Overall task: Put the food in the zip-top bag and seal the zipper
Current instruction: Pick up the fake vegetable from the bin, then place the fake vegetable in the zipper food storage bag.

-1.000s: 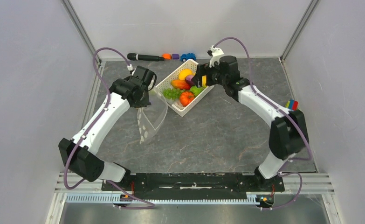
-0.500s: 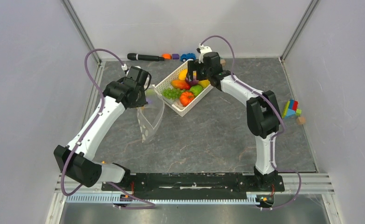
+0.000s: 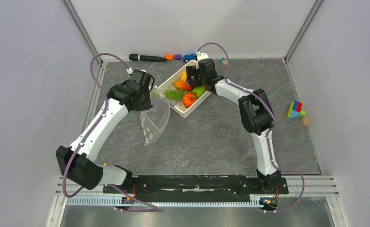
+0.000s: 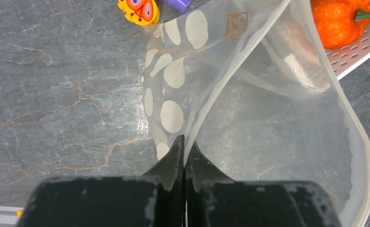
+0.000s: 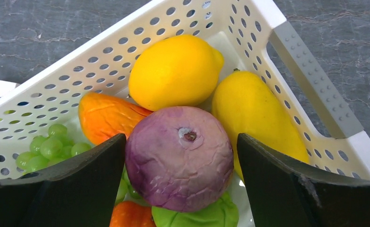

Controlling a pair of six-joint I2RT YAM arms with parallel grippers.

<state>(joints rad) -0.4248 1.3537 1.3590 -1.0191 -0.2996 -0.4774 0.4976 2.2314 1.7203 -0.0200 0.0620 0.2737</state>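
Food (image 5: pixel 179 158) sits between outstretched right arm's (image 3: pixel 230 90) spread jaws.

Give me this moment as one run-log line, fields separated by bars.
left gripper: shut on zip-top bag edge | right gripper: open around purple food in white basket | bag: mouth open, no food inside

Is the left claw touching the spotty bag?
Touching. The left wrist view shows the left gripper shut, its jaws pinching a fold of the zip-top bag between them.
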